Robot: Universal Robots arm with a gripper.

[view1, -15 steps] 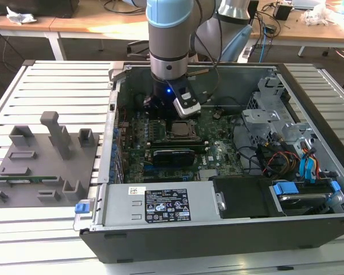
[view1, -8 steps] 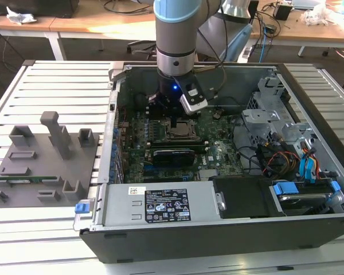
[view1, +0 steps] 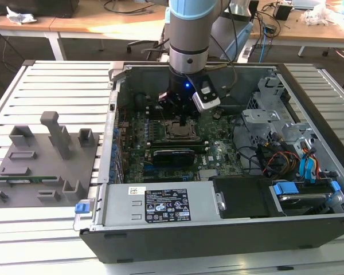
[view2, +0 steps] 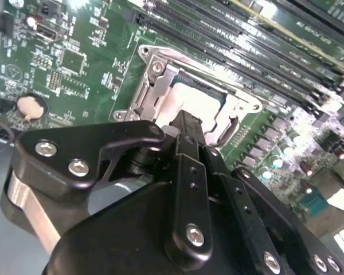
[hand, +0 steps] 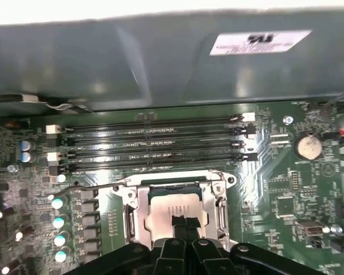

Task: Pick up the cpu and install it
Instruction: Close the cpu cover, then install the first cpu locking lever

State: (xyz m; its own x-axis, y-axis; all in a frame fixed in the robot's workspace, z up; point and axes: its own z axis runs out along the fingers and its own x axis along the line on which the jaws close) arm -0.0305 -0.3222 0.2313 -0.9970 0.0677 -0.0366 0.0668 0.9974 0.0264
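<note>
The cpu [hand: 172, 203] lies flat in the metal-framed motherboard socket [hand: 132, 200], its silver top showing in both wrist views [view2: 186, 97]. My gripper [hand: 185, 224] hangs directly over it inside the open computer case [view1: 120, 91]. Its black fingertips [view2: 186, 123] are pressed together, with nothing between them. They are at or just above the chip's top; I cannot tell whether they touch it. In the exterior view the gripper [view1: 183, 118] stands right above the socket [view1: 180, 132].
Empty memory slots [hand: 155, 146] run beside the socket. A black card [view1: 173, 156] lies in front of it, then the power supply [view1: 160, 206]. Drive cage and cables [view1: 286, 149] fill the exterior view's right. A grey fixture tray [view1: 40, 160] sits outside the case.
</note>
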